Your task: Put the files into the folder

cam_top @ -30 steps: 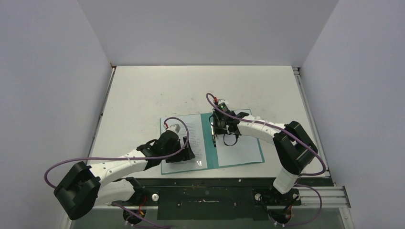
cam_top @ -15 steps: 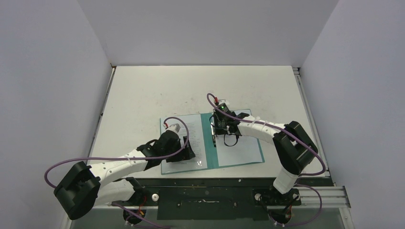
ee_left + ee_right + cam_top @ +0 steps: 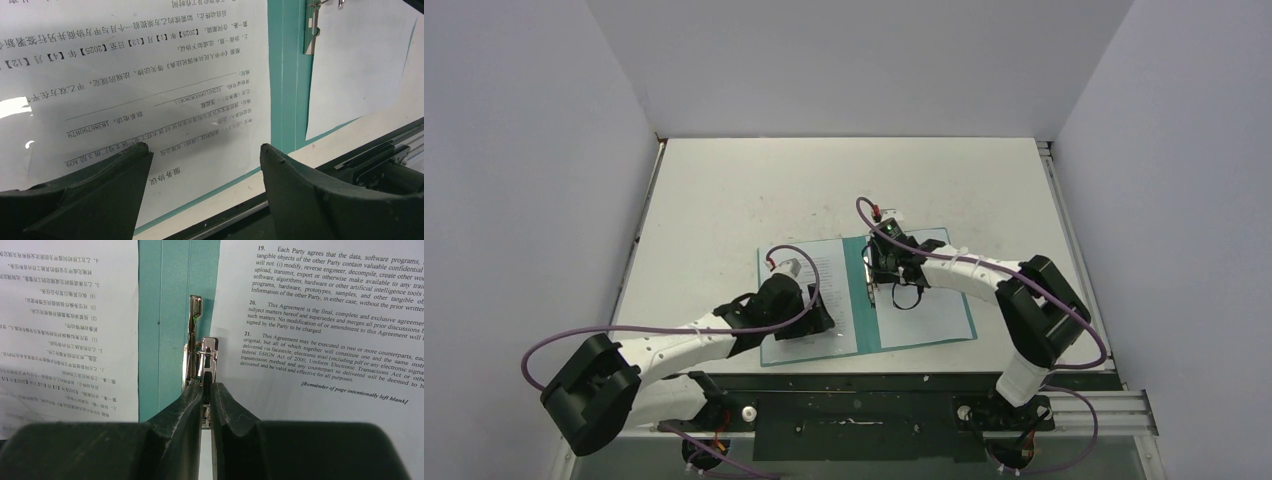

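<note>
Teal folder lies open and flat on the desk by its near edge, with 1 printed sheet on each half: the left sheet on the left leaf and the right sheet on the right leaf, its left margin beside the spine. The left hand is released, its 2 fingers spread wide just above the near part of the left sheet, gripping nothing. The right hand is clenched on the metal clip at the spine, at the right sheet's left edge.

Left fingers spread, right fingers pinched together.
</note>
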Controlling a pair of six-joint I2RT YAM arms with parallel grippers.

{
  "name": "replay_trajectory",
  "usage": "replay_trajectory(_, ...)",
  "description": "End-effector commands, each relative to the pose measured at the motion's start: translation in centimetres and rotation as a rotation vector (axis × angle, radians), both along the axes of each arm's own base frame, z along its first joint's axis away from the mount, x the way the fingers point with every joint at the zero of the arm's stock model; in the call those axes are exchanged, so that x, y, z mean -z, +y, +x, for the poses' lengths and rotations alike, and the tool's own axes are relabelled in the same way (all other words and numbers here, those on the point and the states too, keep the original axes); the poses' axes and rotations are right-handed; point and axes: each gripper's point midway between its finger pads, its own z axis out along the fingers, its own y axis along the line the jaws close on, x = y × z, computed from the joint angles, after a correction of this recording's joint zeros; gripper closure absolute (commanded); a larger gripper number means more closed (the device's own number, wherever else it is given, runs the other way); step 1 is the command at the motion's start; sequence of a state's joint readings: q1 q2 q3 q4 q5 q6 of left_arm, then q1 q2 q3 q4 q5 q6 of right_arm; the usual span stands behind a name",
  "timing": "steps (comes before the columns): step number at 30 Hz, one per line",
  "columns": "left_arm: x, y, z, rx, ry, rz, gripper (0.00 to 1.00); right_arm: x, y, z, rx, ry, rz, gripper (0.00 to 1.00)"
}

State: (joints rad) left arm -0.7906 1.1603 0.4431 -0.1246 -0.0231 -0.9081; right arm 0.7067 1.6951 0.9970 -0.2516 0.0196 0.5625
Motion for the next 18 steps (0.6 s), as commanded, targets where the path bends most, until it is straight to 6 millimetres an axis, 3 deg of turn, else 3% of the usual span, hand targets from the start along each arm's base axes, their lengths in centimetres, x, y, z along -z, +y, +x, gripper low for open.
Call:
replay_trajectory(1,0.3,-0.2,0.4,-0.021,-0.007,-0.01,0.21,-0.3,0.7,-1.4,-0.025,0.008,0.017,0.9)
replay_trajectory(18,0.5,-0.2,0.5,-0.047,-0.004,-0.02,0.21,-0.9,0.7,-2.4,-0.024,-0.005,0.005,0.9)
